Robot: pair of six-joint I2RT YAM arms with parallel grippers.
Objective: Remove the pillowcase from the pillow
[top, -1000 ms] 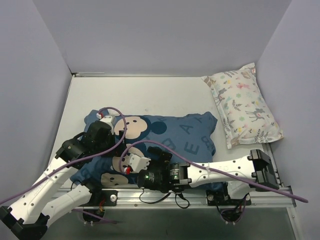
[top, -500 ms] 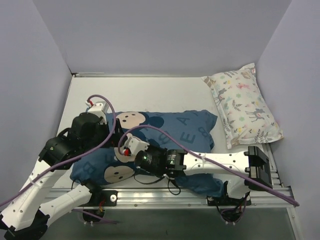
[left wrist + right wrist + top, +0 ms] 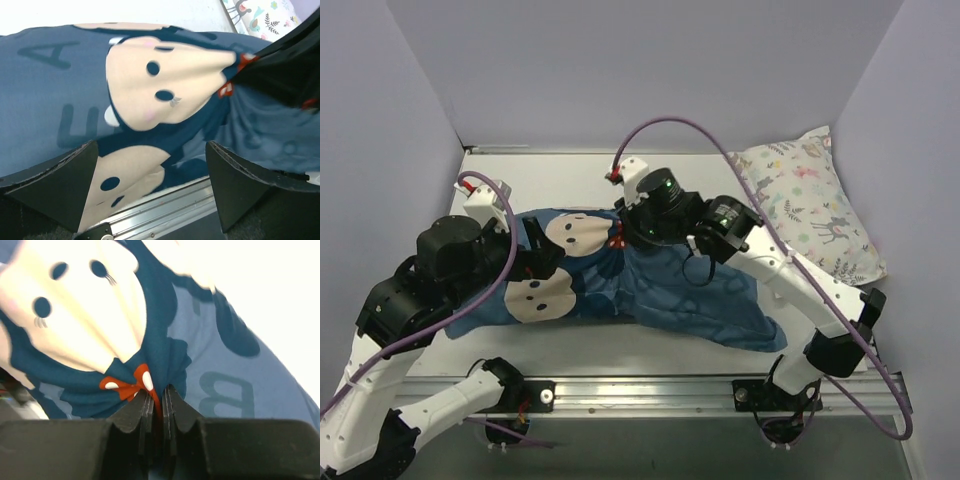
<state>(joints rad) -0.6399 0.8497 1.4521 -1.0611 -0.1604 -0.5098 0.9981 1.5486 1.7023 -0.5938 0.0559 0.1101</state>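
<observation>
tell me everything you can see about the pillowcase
The pillowcase is soft dark navy fabric printed with cream cartoon mouse faces, a red polka-dot bow and darker letters. It sprawls rumpled across the white table, one fold pinched beside the bow by the right end effector. The open left end effector is at its left end.

You've got a white table (image 3: 570,180) w/ a metal rail (image 3: 650,385) along its near edge. The navy pillowcase (image 3: 670,290) lies across the front-centre, long axis running left-right. Mouse faces are toward its left end, and the right corner sags nr the front edge. Its rear middle is bunched & raised off the surface. A patterned pillow (image 3: 810,210) sits at right rear, outer side against the right wall (image 3: 910,180). It's close to the pillowcase's right end; can't tell if they touch. Bare tabletop shows behind & in front of the pillowcase.
</observation>
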